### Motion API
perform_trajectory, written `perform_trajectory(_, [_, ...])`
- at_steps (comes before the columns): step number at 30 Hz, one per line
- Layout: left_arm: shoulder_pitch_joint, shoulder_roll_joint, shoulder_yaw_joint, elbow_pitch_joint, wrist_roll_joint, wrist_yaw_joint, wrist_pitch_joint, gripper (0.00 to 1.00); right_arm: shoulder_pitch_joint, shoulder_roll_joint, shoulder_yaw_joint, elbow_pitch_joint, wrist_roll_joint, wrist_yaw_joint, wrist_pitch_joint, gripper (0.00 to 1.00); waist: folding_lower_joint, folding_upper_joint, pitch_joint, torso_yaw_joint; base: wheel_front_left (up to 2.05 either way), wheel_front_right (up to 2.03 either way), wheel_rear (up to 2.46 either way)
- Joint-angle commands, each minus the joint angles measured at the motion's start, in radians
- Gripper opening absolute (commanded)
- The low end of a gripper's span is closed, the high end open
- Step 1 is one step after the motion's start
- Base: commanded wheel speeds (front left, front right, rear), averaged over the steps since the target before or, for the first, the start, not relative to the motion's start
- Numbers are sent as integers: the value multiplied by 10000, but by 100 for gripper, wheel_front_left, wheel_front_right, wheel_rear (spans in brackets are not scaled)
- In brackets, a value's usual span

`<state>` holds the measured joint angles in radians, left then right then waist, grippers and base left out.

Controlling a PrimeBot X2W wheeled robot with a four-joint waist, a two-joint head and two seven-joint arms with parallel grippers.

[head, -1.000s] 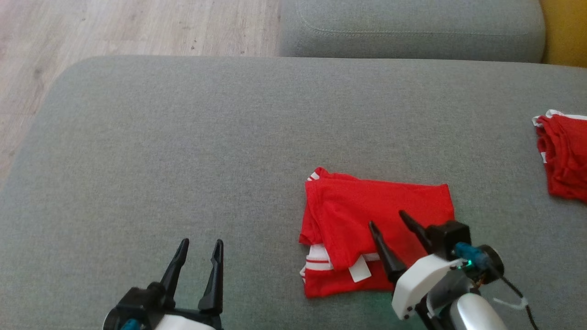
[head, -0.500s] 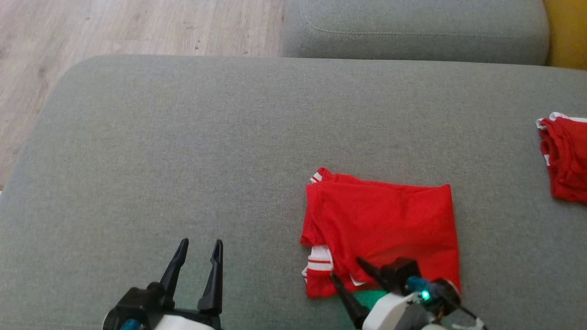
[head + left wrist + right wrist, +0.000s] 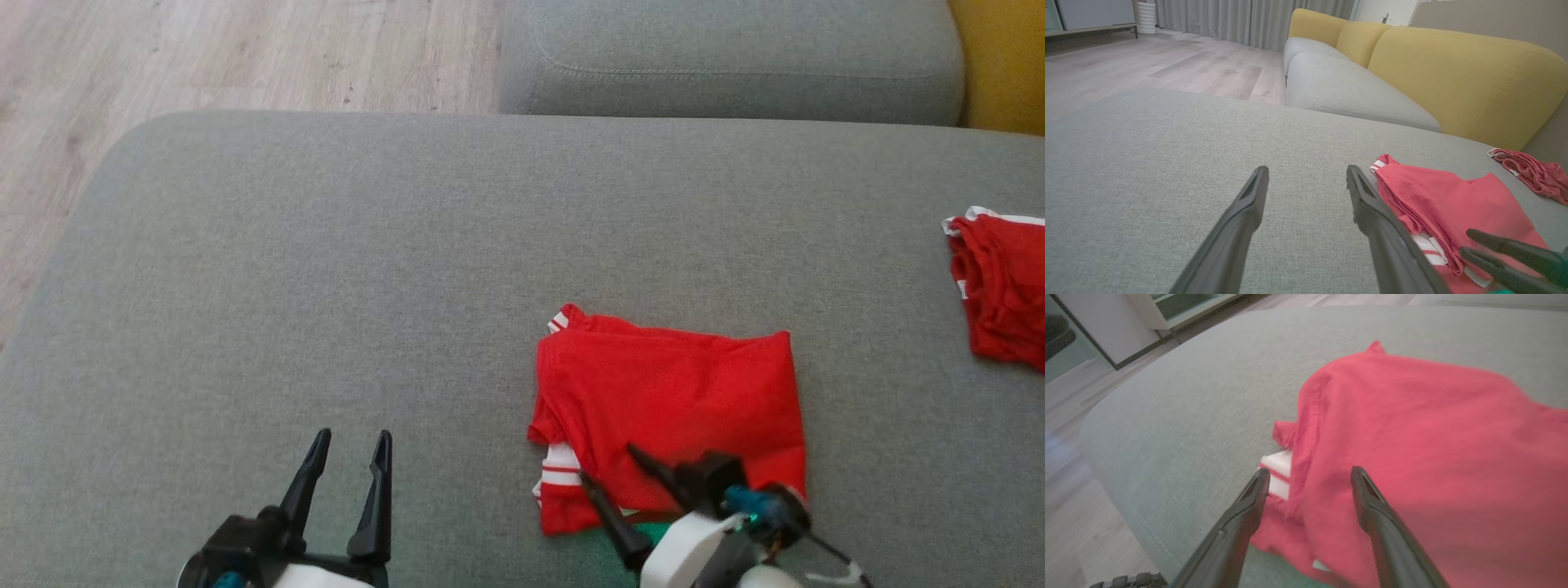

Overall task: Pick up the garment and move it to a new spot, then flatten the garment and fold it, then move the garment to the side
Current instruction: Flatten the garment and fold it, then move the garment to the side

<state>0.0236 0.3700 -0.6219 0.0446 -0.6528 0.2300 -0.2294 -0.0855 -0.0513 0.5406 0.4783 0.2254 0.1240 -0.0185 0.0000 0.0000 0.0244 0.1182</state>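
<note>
Red garment [image 3: 665,408], folded, lies on the grey cushion [image 3: 326,286] beneath the tips of the right pincer [image 3: 606,461], which is spread and empty; left pincer [image 3: 354,434] likewise spread, well apart. Judged light and limp: pinch all layers at the near edge.

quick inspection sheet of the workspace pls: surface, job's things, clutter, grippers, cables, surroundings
surface: grey seat cushion, plain fabric, no marks seen
job's things: red garment with white stripes, folded into a rough rectangle, lying flat on the cushion
clutter: second red garment, bunched up near the cushion's right side
grippers: left gripper open over bare cushion, holding nothing; right gripper open over the folded garment's near edge, holding nothing, contact cannot be told
cables: dark cable trailing from the right wrist, clear of the garment
surroundings: wood floor, yellow sofa back, grey curtains
</note>
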Motion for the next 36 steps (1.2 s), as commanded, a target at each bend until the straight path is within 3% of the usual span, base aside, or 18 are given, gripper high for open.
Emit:
perform_trajectory(1, [-312, 200, 254, -351, -86, 94, -34, 100, -365, 11, -120, -514, -104, 67, -197, 100, 0, 0, -51, -48, 0, 0, 0])
perform_trajectory(13, [-326, 89, 195, -260, -125, 129, -59, 100, 657, 11, -3000, -3082, -665, 67, -113, 100, 0, 0, -371, -528, 0, 0, 0])
perform_trajectory(21, [-265, 36, 358, 3, -191, 103, -157, 100, 1335, 11, -4407, -4284, -728, 67, 69, 100, 0, 0, -534, -678, 0, 0, 0])
perform_trajectory(36, [308, -54, 940, 158, -184, 142, -299, 100, 1937, 11, -5088, -4892, -561, 67, 103, 100, 0, 0, -745, -695, 0, 0, 0])
